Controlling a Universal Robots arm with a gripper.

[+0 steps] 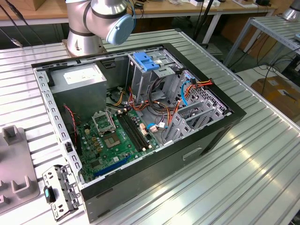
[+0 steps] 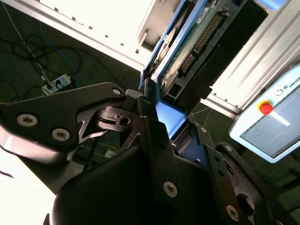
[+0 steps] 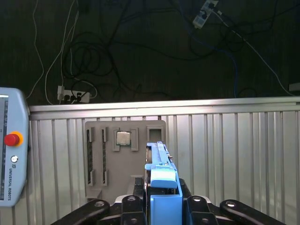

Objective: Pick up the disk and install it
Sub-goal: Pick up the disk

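- First wrist view: shows pincer pressed onto disk, one finger against each long side of the blue carrier, with the disk projecting straight out past the fingertips.
- Second wrist view: shows the same grip from the side, with disk edge-on, circuit-board face exposed, and black fingers clamped at the blue end.
- Locate disk in the pincer, over grey fixture plate on ribbed desk. Not yet in computer case.
- Judge step in hand as carrying the gripped disk.
- Keep the pinch on the carrier's plastic sides only. Avoid load on the circuit-board face.
- Hold disk flat and in line with the fingers during travel. A long overhang beyond the fingertips probably favours slip or twist under quick turns.
- Keep clear of the case wall and of the loose orange and blue cables beside drive cage.
- Arm pose, exterior view: places base and shoulder of arm at the far corner of the desk behind the case, with the upper links leaving the picture upward.
- Wrist pose, as judged: turned downward, facing the desk top near its edge, with cabled floor beyond and teach pendant beside the plate.
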